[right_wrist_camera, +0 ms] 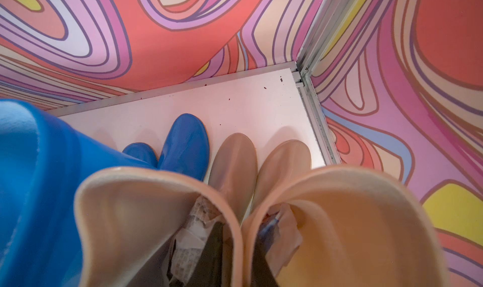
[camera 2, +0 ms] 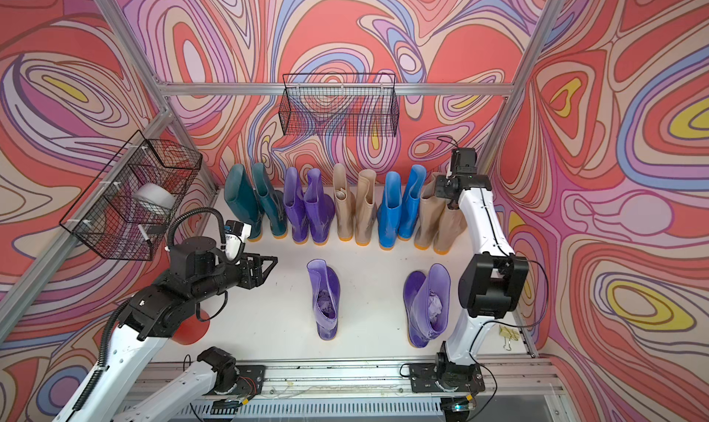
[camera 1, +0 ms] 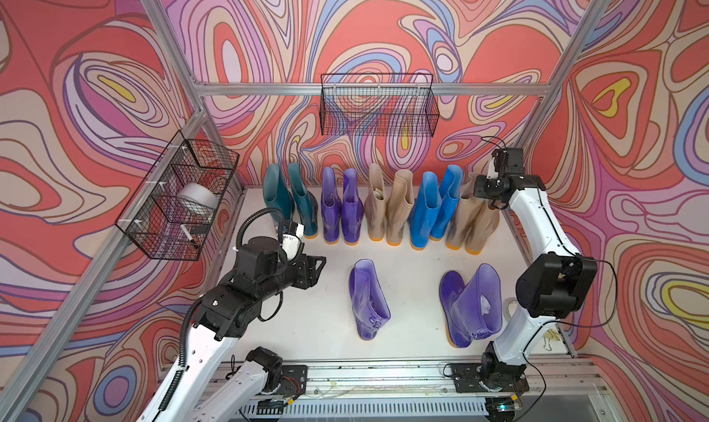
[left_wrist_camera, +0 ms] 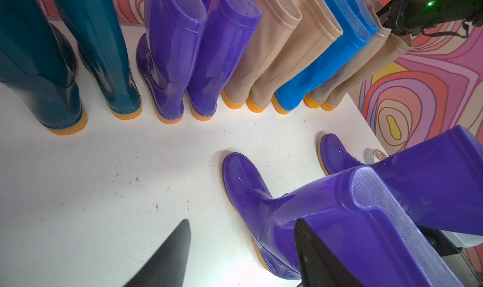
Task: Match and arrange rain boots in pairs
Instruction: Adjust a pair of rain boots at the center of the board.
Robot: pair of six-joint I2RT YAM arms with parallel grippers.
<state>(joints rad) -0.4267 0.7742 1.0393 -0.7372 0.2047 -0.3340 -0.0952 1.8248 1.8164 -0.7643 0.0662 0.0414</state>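
Note:
Rain boots stand in a row along the back wall: a teal pair [camera 1: 286, 199], a purple pair [camera 1: 341, 207], a beige pair [camera 1: 387, 209], a bright blue pair [camera 1: 433, 209] and a second beige pair [camera 1: 470, 220], all orange-soled. My right gripper [right_wrist_camera: 239, 246] is shut over the touching cuffs of that last beige pair [right_wrist_camera: 261, 168], one finger inside each paper-stuffed boot. Two more purple boots [camera 1: 368, 301] [camera 1: 472, 305] stand apart in front. To the left of the nearer one [left_wrist_camera: 287, 220], my left gripper [left_wrist_camera: 243, 223] hangs open and holds nothing.
A wire basket [camera 1: 378, 107] hangs on the back rail. Another basket [camera 1: 180, 197] on the left rail holds a white roll [camera 1: 197, 199]. A tape roll [left_wrist_camera: 375, 155] lies by the right-hand front boot. A red object [camera 2: 192, 331] shows under the left arm.

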